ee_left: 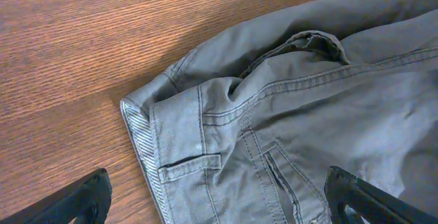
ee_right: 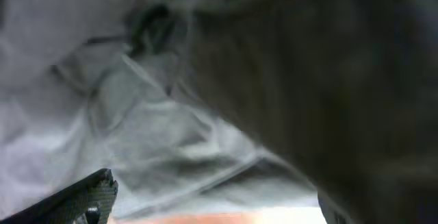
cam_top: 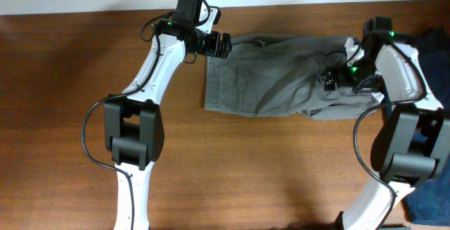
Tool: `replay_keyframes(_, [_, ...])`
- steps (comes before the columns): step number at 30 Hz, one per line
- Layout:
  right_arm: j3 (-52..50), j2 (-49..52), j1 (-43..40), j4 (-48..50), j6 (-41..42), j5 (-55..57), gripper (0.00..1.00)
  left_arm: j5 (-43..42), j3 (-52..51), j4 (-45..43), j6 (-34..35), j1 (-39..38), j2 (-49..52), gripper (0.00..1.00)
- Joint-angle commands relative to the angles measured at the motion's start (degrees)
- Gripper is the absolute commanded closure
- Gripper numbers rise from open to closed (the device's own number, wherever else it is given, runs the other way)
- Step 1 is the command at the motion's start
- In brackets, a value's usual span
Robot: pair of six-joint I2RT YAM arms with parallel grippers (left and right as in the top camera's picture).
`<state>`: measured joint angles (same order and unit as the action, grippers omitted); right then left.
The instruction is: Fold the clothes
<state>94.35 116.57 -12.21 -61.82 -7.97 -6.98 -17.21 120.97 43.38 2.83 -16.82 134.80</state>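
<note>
The clothes [cam_top: 281, 75] are one grey garment. It lies spread on the wooden surface [cam_top: 70, 82] right beside the navy pile [cam_top: 430, 41] and stretches away from it.

Your right gripper [cam_top: 330, 79] is over the end nearest that pile. Your left gripper [cam_top: 218, 45] hovers over the far corner, well away from the pile. In the left wrist view the jaws stand wide apart, one on each side of the corner, and grip nothing. In the right wrist view blurred cloth fills the frame but both fingers show [ee_right: 82, 200], wide apart, so you can tell that those jaws have not closed on fabric.

Expect this to handle as soft, light woven cotton. It should drape, sag and wrinkle rather than hold a shape, and it shouldn't be fragile or slippery. It will probably drag a little on the wood, so lift it rather than slide it.

Take it where the layers are thick. The waistband [ee_left: 147, 148] at the end farthest from the pile is stitched double, and the belt loop [ee_left: 188, 166] sits just inside it. That corner should give a firmer pinch than the open panel. Catch all the layers at the edge, because a single layer would likely peel away. The end nearest the pile looks bunched, so it may need pulling flat for a clean fold. Keep clear of the navy cloth.
</note>
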Motion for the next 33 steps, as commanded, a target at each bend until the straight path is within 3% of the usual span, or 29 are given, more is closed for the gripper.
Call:
replay_keyframes(1, [-3.56, 0.59, -0.63, 2.99, 2.97, -7.87, 0.01, -1.05, 0.46, -0.24, 0.52, -0.02, 0.63, 0.01])
replay_keyframes(24, [-11.69, 1.25, -3.28, 10.14, 16.02, -7.43, 0.02, -1.03, 0.46, -0.39, 0.52, -0.02, 0.63, 0.01])
replay_keyframes(28, [-11.69, 1.25, -3.30, 11.45, 16.04, -7.45, 0.11, -1.03, 0.46, -0.42, 0.52, -0.02, 0.63, 0.01])
replay_keyframes(33, [-11.74, 1.25, -3.30, 14.16, 17.53, -7.45, 0.43, -1.03, 0.46, -0.42, 0.52, -0.02, 0.63, 0.01])
